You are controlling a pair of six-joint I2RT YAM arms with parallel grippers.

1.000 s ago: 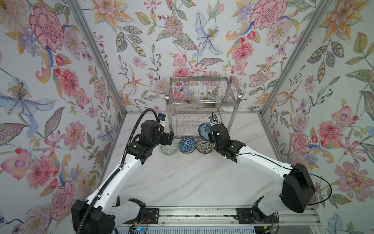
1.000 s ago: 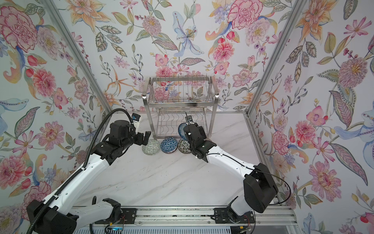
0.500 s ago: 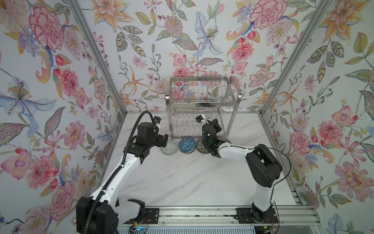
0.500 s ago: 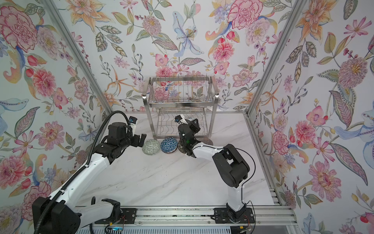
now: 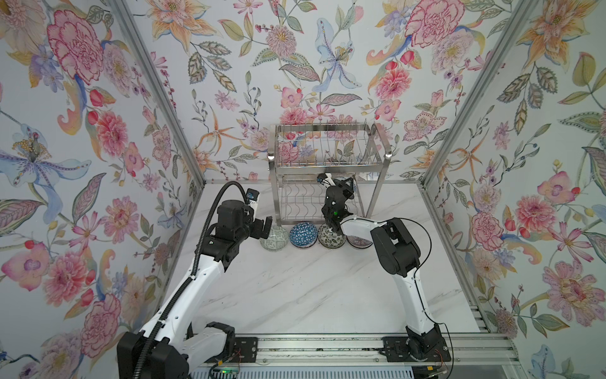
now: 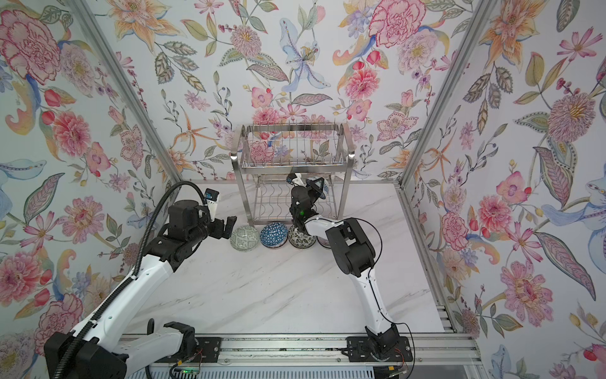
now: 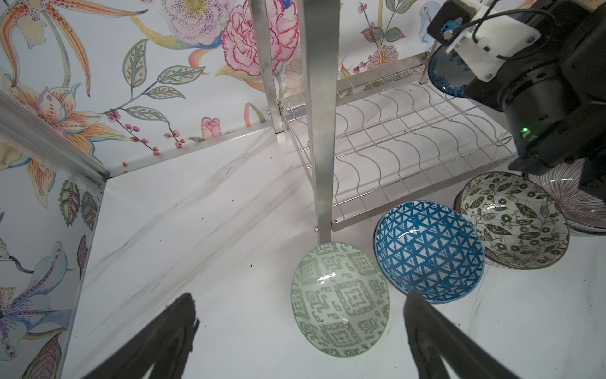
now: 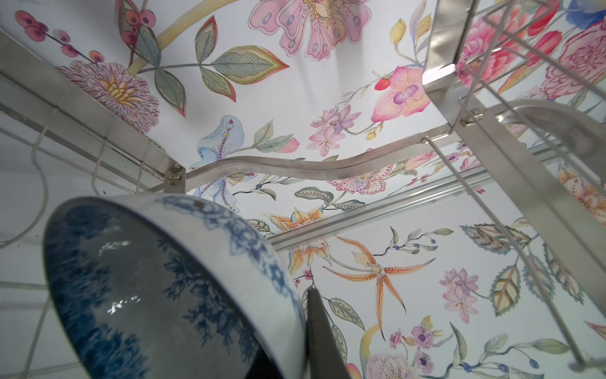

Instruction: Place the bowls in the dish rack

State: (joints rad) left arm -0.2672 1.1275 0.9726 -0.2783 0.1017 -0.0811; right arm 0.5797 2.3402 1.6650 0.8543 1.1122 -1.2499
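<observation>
Top views: right gripper (image 5: 347, 187) is clamped on the blue floral bowl (image 6: 323, 187), which is now in over the dish rack (image 5: 328, 154)'s lower shelf; earlier it was out front. Left wrist: left gripper (image 7: 300, 297) gaping wide, just beside the green bowl (image 7: 341, 302). Right wrist: the blue floral bowl (image 8: 164, 288) is tipped on edge, mouth facing sideways.

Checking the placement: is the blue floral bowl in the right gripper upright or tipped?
Tipped: the blue floral bowl is on edge, opening facing sideways, its rim pinched by the right gripper.

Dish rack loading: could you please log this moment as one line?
right gripper: shut on blue floral bowl, tilted over lower shelf | left gripper: open, near green bowl
</observation>
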